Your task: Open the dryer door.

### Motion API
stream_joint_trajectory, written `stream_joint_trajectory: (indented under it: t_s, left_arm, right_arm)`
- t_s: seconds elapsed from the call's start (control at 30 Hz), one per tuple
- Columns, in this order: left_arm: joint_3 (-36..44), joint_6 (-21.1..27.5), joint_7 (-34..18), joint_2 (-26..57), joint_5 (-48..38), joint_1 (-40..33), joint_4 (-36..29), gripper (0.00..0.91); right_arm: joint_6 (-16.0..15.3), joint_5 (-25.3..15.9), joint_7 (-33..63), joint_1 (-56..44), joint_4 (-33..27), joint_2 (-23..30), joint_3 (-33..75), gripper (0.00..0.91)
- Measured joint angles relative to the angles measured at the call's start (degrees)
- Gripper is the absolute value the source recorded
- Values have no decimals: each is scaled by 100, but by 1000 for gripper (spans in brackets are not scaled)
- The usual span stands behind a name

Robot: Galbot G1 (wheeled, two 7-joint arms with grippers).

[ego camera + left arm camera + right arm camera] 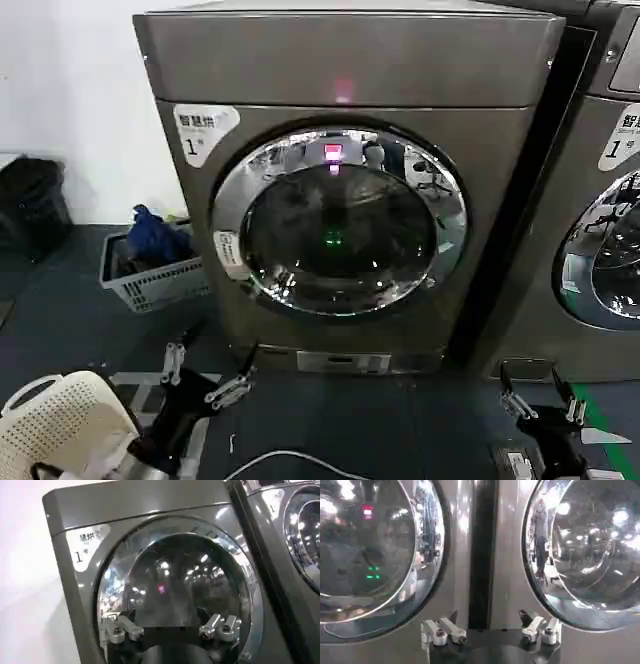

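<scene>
**Door shut, left gripper the nearer one**

The dryer (350, 190) stands straight ahead of you on the dark floor (60, 320), its bronze-grey front facing the robot. The dryer door (340, 220) sits closed and flush in the middle of that front, under the small pink light (343, 92).

Key relation: the door lies up and fwd from both grippers, which hang low near the floor. The left gripper (205, 375) is below the door's lower-left edge, fingers spread, holding nothing. In the left wrist view it (170, 627) points square at the glass. The right gripper (545, 400), also spread and empty, is off by the dryer's right-hand corner; in the right wrist view it (490, 630) faces the dark gap (482, 550) between the dryer and the twin machine (605, 190). So your left arm looks closer and better lined up, IMO.

Materials: wide mirror-chrome ring (235, 195), slick and curved, likely poor for pinching. Dark glass window (340, 235), bulging, glossy. Painted metal body, flat panels, white "1" sticker (203, 130) at upper left.

No handle or latch that I can make out; which side the hinge is on, can't tell. Task looks not yet started.
</scene>
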Motion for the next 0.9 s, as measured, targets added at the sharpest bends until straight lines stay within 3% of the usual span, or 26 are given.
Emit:
stream_joint_trajectory:
  t_s: [0.13,0.67,0.9]
  left_arm:
    - [-1,-3,3,11,0,8,-32,907]
    - [-2,14,28,-7,64,240,-287,907]
    - [17,-5,26,-129,160,459,-464,907]
  right_arm:
    - [167,-84,-134,199,-95,-302,-153,907]
    - [464,726,-373,1823,-756,-2502,-1521,907]
    - [574,982,-549,2770,-1132,-3089,-2494,907]
